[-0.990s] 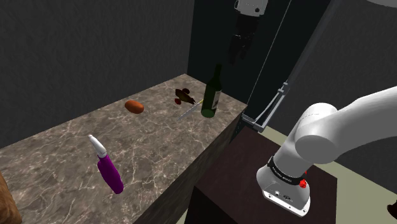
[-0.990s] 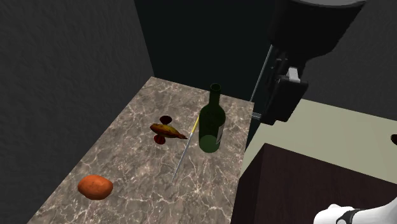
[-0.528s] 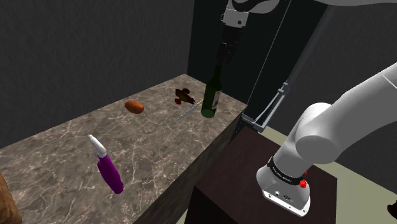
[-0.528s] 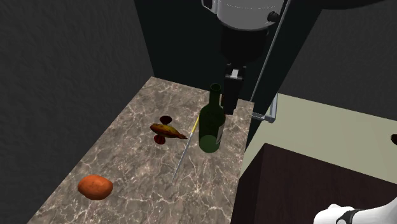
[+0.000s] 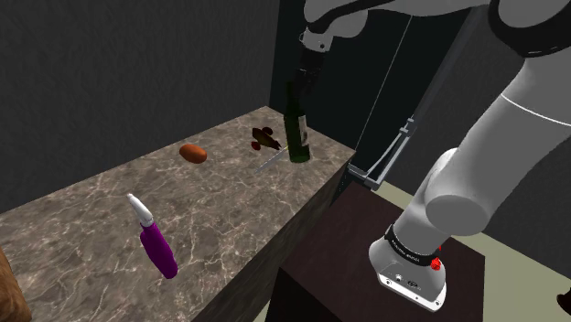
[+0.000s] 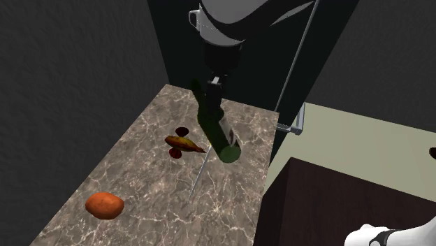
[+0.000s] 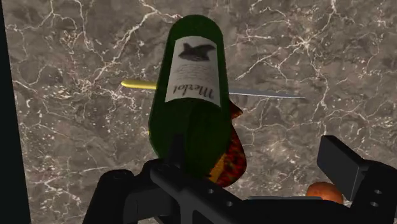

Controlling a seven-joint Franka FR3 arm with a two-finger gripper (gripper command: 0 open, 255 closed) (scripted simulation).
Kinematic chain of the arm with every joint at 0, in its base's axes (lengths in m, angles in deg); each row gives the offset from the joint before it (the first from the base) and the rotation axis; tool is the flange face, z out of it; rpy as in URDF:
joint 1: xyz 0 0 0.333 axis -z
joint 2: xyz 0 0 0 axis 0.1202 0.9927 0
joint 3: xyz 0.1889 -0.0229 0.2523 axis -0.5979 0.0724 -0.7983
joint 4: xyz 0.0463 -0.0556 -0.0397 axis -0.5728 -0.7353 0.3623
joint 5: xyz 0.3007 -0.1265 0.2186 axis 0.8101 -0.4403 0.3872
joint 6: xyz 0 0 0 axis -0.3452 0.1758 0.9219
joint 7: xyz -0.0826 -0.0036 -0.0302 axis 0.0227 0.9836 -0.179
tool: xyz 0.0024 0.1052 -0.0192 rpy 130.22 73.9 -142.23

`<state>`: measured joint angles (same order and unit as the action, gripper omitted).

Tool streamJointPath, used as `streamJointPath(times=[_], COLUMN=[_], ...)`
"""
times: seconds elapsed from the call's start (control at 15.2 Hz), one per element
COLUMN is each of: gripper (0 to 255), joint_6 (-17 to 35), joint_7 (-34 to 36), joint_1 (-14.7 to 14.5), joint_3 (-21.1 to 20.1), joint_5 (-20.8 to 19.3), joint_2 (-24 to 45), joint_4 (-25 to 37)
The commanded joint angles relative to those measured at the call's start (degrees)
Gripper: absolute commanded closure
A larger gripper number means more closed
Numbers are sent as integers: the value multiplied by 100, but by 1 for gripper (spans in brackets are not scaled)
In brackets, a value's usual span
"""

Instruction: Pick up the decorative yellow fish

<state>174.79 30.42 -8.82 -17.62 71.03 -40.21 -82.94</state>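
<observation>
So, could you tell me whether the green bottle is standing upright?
Tipped: the green bottle leans steeply, its neck up by the end effector.

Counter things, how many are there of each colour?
Green: 1, bottle
Yellow and red: 1, fish
Orange: 1, round thing
Purple: 1, white-tipped tube
Silver: 1, knife with yellow handle
Brown: 1, lump cut off at the shoulder view's edge
Total: 6
</observation>
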Motion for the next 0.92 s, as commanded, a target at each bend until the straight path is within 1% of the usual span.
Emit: streamJointPath(times=[0.0, 0.2, 0.46, 0.86], gripper=[0, 0, 0, 0], joint_6=[-310, -282, -366, -719], joint_7=[-358, -790, -1268, -1711], joint_1=[45, 157, 389, 834], joint_3=[97, 113, 24, -255], joint_5=[272, 678, 1170, 1706], joint_2=[534, 1283, 2290, 3841], joint_4=[260, 790, 1625, 3214])
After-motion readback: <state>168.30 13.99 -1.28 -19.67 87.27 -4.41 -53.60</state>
